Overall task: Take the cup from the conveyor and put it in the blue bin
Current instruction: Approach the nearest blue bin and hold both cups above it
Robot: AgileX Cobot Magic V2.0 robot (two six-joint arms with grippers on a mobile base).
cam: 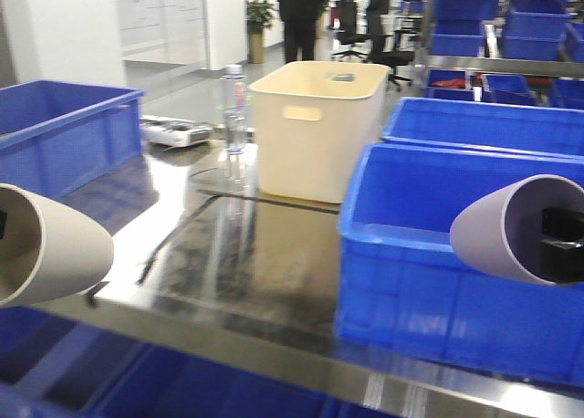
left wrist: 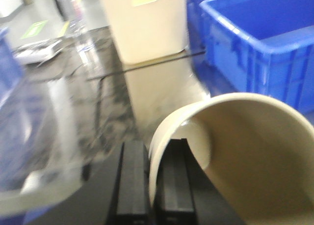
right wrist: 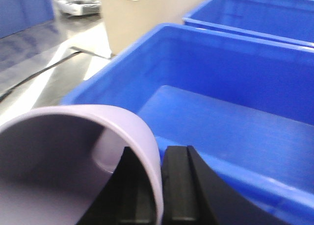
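My left gripper (left wrist: 152,149) is shut on the wall of a cream cup (left wrist: 245,151), one finger inside and one outside. That cup (cam: 46,245) lies sideways at the left edge of the front view, above the glossy tabletop. My right gripper (right wrist: 161,156) is shut the same way on a lavender cup (right wrist: 64,151). The lavender cup (cam: 511,226) hangs sideways in front of the blue bin (cam: 429,281), whose bare floor (right wrist: 235,122) shows in the right wrist view. The conveyor is out of view.
A cream-white tub (cam: 315,130) with handle cutouts stands mid-table, a clear bottle (cam: 234,108) to its left. A second blue tub (cam: 484,126) sits behind the bin and another (cam: 64,130) at the left. A dark cable (cam: 173,240) crosses the table. Shelf bins stand at the back right.
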